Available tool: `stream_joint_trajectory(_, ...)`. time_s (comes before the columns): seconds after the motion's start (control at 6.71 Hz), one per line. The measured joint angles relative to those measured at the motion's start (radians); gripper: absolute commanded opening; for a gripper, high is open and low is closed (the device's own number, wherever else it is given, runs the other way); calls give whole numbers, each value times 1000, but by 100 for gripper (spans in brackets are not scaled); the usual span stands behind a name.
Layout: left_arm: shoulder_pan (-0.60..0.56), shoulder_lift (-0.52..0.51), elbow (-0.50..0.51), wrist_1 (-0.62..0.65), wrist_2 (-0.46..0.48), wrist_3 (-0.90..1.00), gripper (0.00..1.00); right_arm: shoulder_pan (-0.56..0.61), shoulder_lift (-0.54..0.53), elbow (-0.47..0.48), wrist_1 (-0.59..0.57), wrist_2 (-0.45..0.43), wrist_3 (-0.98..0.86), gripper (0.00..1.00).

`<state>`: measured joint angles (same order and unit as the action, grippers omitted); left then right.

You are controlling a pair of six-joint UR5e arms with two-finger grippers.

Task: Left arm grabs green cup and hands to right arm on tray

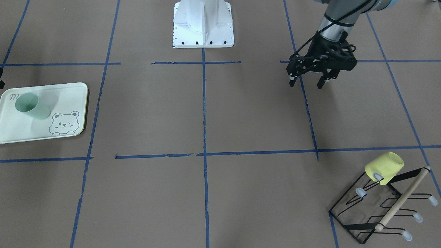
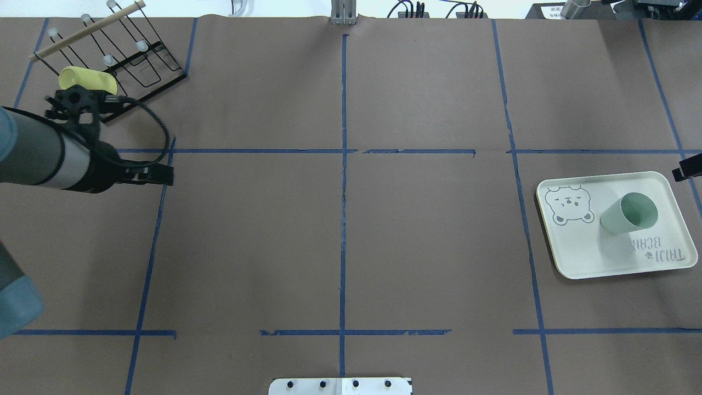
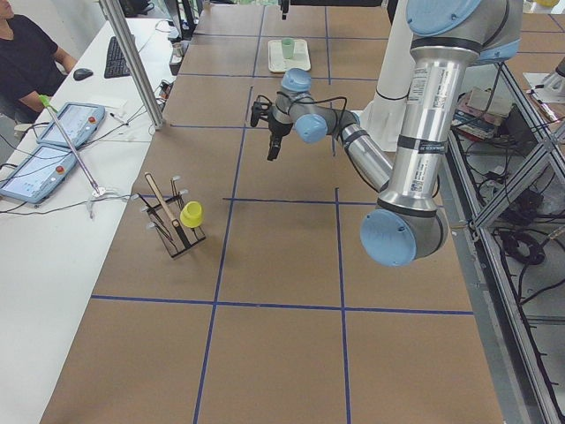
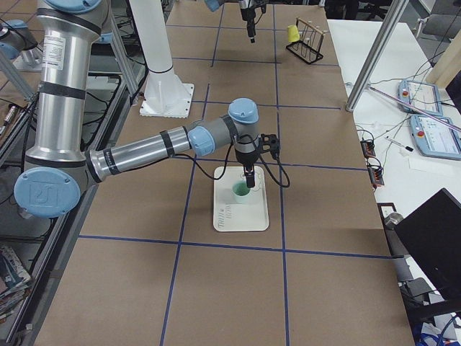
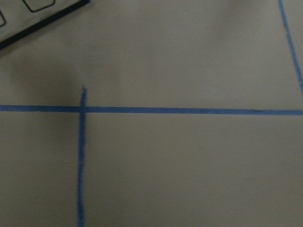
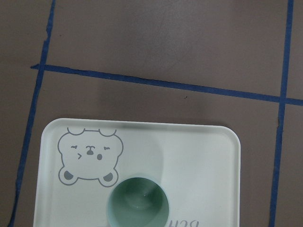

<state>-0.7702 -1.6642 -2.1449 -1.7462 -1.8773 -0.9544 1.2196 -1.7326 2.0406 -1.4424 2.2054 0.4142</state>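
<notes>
The green cup (image 1: 32, 106) stands upright on the tray (image 1: 65, 96), next to the bear drawing; nothing grips it. It also shows in the overhead view (image 2: 630, 214) and at the bottom of the right wrist view (image 6: 138, 203). My left gripper (image 1: 308, 81) is open and empty, hovering over bare table far from the tray. My right gripper (image 4: 247, 182) hangs well above the tray and the cup. Only a black sliver of it (image 2: 688, 167) shows at the overhead view's edge, but it is open.
A yellow cup (image 1: 384, 167) hangs on a black wire rack (image 1: 379, 206) with a wooden bar, at the table corner on my left side. The white robot base (image 1: 203, 24) stands at the middle of my edge. Blue tape lines cross the brown table.
</notes>
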Motion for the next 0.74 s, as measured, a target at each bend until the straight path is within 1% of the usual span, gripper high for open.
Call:
stream_joint_trajectory(0.15, -86, 90, -19, 13, -35, 192, 100, 5, -10, 1, 1, 1, -7, 100)
stream_joint_trajectory(0.3, -208, 165, -13, 23, -109, 395, 100, 14, -16, 2, 1, 1, -10, 100)
stream_joint_trajectory(0.45, -346, 231, 20, 37, -207, 610, 100, 27, -14, -5, -2, 0, -12, 100)
stream_joint_trajectory(0.6, -462, 274, 79, 50, -283, 807, 100, 49, -14, -21, -5, 7, -20, 100)
stream_joint_trajectory(0.74, -561, 292, 156, 55, -328, 961, 100, 75, -25, -33, -7, 21, -41, 100)
